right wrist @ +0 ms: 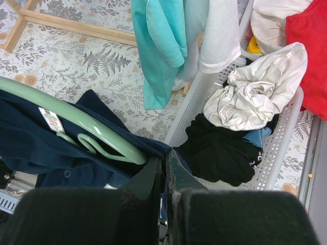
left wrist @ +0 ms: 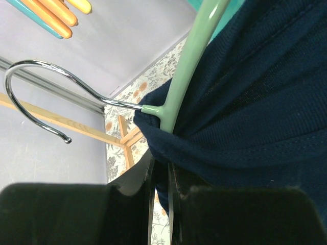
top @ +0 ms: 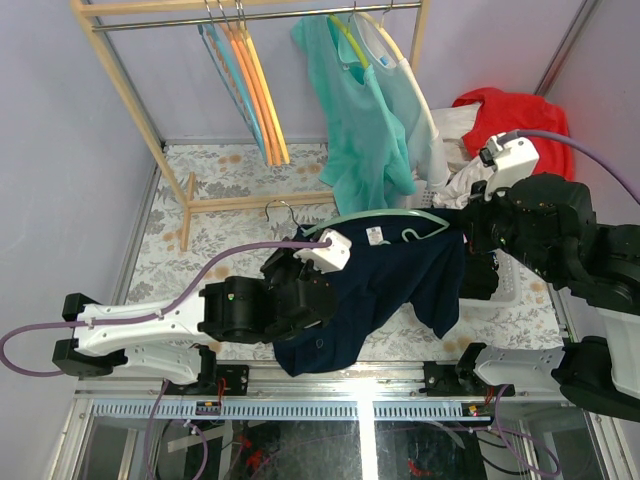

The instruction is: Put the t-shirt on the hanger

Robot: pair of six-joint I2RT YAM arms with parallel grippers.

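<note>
Pale purple walls [top: 60,150] stand around a counter [top: 220,235] covered with a leaf-patterned cloth. At the upper left of the top view is a light wooden clothes rack [top: 130,90], and long orange plastic hangers [top: 265,90] hang from its bar.

Below the rack, the left pincer [left wrist: 161,171] is almost closed. Its two black fingers pinch a fold of the dark navy blue cloth t-shirt [top: 390,285]. Just above that fold, the blue cloth bunches around the neck of the thin mint-green plastic hanger [left wrist: 189,61]. The hanger's shiny silver metal hook [left wrist: 46,87] curls out to the left.

In the middle of the top view, the hanger lies along the top edge of the t-shirt. The rest of the t-shirt hangs down toward the lower middle of the frame. A small white label [right wrist: 51,118] shows on the blue cloth, right beside the green hanger arm.

Above the t-shirt, a teal-green shirt [top: 355,120] hangs from the rack.

To the right, the right pincer [right wrist: 164,166] is closed tight on the right end of the t-shirt, just past the tip of the hanger.

Further right is a white plastic basket with holes [right wrist: 286,138]. A crumpled white cloth [right wrist: 255,92] and a black cloth [right wrist: 219,150] lie in it. A bright red garment [top: 510,115] sits at the upper right.
</note>
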